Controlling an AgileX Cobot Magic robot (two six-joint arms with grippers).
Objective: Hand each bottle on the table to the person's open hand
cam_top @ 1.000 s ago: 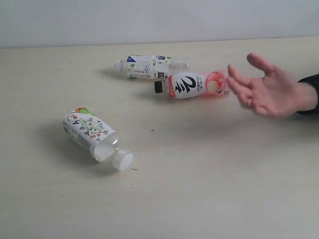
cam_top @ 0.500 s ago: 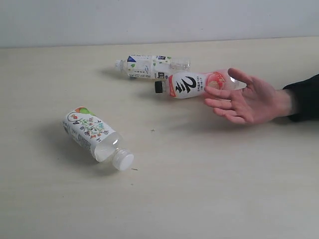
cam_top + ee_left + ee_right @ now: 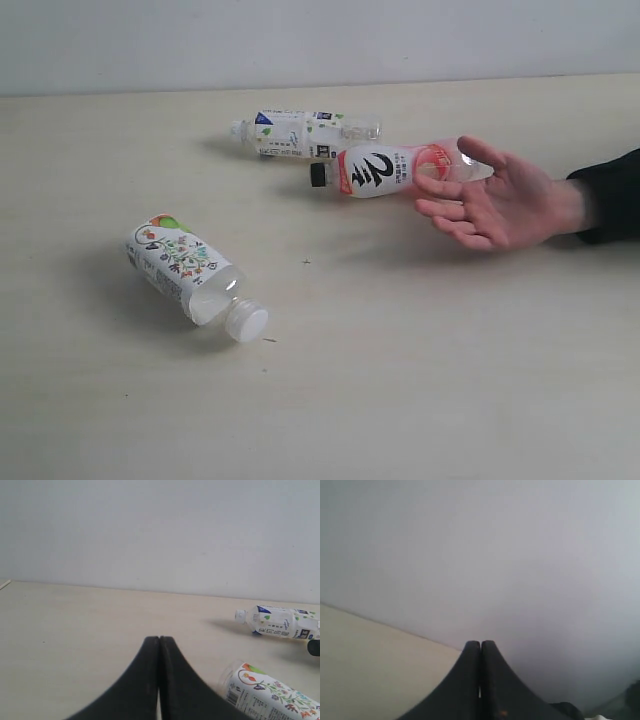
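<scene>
Beige table [image 3: 420, 400], toppled floral bottle [image 3: 180, 262], blue-green bottle [image 3: 295, 134], script bottle [image 3: 385, 168]

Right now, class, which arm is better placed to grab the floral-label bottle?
Probably left: the floral-label bottle lies near the shut left gripper; the right gripper sees no bottle.

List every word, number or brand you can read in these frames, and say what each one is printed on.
No text here can be quoted with confidence.
On the black-script bottle: large black brush strokes over white and pink, not legible as a word.
On the blue-green bottle: dark printed characters, too blurred to read.
On the floral bottle: what looks like a barcode and small print, too small to read.
</scene>
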